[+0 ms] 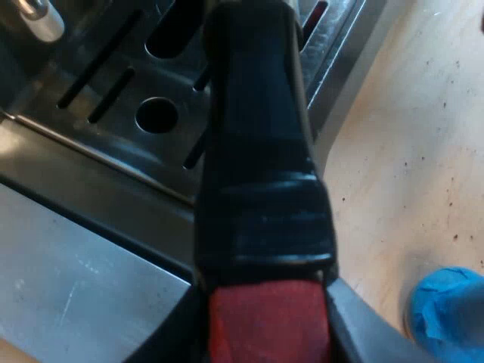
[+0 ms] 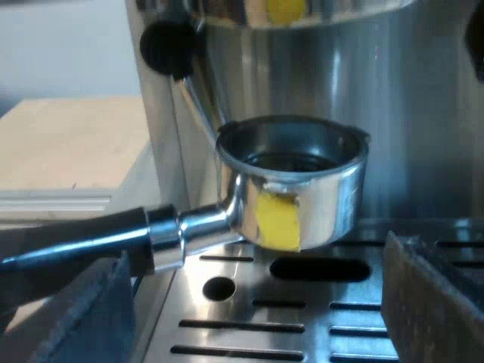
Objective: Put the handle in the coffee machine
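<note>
The holder's dark handle (image 1: 257, 151) runs away from the camera over the machine's slotted drip tray (image 1: 113, 98), and its red end (image 1: 268, 321) sits between the fingers of my left gripper (image 1: 268, 333), which is shut on it. From the other side I see the holder's metal basket (image 2: 302, 189) with a yellow mark, held level above the drip tray (image 2: 302, 318) and just under the machine's brew head (image 2: 302, 11). My right gripper (image 2: 265, 318) is open, its fingers (image 2: 98, 310) wide apart low over the tray, short of the basket.
A blue tamper (image 1: 446, 310) stands on the wooden table (image 1: 408, 151) beside the machine. A black knob (image 2: 166, 45) and a steam wand (image 2: 200, 98) hang close to the basket. The wand's tip (image 1: 38, 19) is over the tray.
</note>
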`<state>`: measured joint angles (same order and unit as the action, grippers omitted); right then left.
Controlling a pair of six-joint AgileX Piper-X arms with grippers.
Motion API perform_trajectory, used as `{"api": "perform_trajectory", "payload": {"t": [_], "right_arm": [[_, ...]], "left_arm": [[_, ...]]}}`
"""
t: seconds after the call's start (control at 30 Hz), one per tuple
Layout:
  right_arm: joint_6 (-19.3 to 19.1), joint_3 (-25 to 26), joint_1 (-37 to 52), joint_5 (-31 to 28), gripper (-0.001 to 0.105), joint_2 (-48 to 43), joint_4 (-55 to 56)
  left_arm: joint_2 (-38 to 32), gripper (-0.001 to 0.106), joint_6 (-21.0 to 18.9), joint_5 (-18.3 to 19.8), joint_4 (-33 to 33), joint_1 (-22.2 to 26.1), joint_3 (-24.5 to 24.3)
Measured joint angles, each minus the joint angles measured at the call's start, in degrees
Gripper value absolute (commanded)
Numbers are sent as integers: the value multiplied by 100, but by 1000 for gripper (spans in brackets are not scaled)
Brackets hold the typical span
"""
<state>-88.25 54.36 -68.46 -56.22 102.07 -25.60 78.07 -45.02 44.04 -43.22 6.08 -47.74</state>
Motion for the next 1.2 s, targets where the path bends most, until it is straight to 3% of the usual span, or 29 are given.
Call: {"api": "perform_trajectory", "payload": {"t": [0.3,0.4,0.97,1.2], "right_arm": [[-85,0,94,-100,60,178,-447],[-264,0,113,-101,60,188,-587],[-292,0,118,-101,60,188,-763],[-292,0,118,-101,60,188,-763]], "left_arm": [[0,1,0,129,158,0,-29],[0,1,0,129,261,0,-40],[0,1,-67,264,492,0,-302],[0,1,-296,397,649,0,-330]]}}
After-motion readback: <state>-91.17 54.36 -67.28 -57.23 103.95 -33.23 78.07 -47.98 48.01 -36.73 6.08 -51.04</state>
